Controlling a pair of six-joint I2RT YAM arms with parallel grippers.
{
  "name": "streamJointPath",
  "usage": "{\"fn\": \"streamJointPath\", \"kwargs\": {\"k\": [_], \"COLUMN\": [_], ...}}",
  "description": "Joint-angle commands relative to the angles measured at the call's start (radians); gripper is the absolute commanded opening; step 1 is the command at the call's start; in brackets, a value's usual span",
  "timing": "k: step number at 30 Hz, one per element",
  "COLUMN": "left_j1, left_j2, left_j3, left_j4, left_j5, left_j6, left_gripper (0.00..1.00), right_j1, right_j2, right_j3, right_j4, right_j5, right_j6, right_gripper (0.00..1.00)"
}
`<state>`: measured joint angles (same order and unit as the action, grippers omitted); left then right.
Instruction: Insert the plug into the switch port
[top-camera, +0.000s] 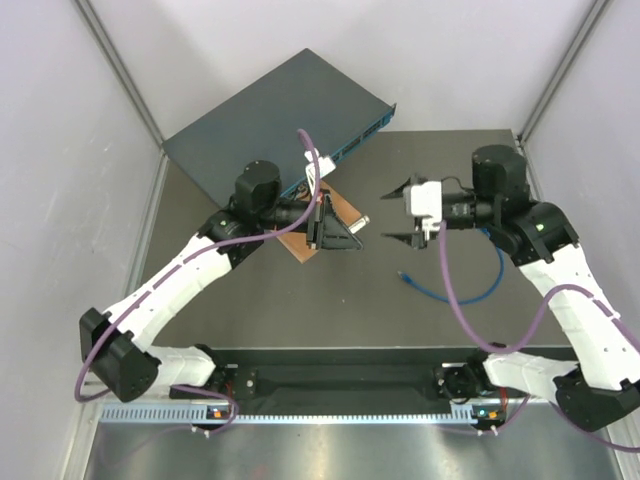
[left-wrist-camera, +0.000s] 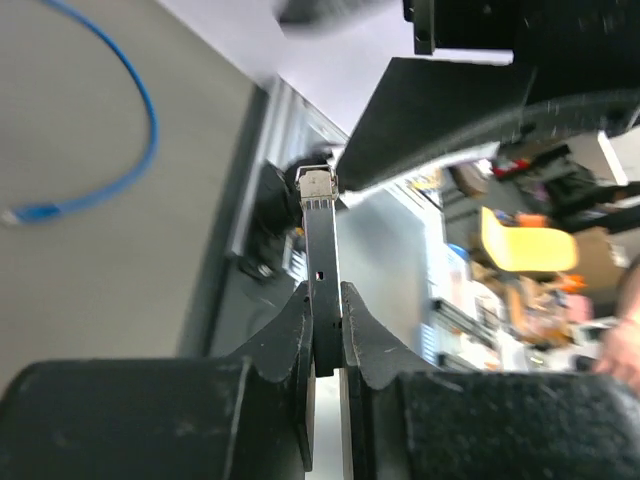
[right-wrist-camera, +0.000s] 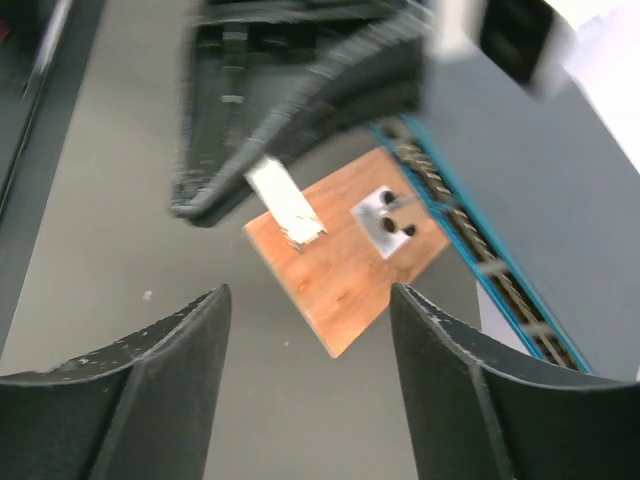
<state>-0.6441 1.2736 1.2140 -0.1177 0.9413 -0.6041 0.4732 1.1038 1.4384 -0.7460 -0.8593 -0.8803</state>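
Note:
The switch (top-camera: 270, 120) lies at the back left, its blue front face (top-camera: 355, 140) turned toward the table middle; its socket row shows in the right wrist view (right-wrist-camera: 480, 250). The blue cable (top-camera: 470, 285) lies loose on the table at the right, with the plug (top-camera: 405, 273) at its left end, also in the left wrist view (left-wrist-camera: 25, 213). My left gripper (top-camera: 360, 230) is shut on a thin dark metal strip with a silver tip (left-wrist-camera: 320, 260), held above the wooden square. My right gripper (top-camera: 385, 213) is open and empty, facing the left one, above and left of the plug.
An orange-brown wooden square (right-wrist-camera: 350, 270) with a small metal plate (right-wrist-camera: 385, 222) lies in front of the switch, partly under my left gripper. White walls close in the table on the left, the back and the right.

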Motion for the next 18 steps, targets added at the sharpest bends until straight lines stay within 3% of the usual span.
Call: {"fn": "streamJointPath", "kwargs": {"k": [1,8,18], "left_j1": [0.001,0.0,0.0], "left_j2": [0.01,0.018,0.015], "left_j3": [-0.013,-0.024,-0.048], "left_j4": [0.047,0.049,0.05], "left_j5": [0.116,0.126,0.145], "left_j6": [-0.117,-0.128,-0.149], "left_gripper": [0.0,0.0,0.0], "right_j1": [0.064,0.171,0.189], "right_j2": [0.024,0.056,0.082], "right_j3": [0.047,0.059,0.077], "right_j4": [-0.223,-0.254,-0.199], "right_j5": [-0.003,0.057,0.135], "right_j6": [-0.36,-0.413,-0.378], "right_gripper": [0.63,0.55,0.47]}}
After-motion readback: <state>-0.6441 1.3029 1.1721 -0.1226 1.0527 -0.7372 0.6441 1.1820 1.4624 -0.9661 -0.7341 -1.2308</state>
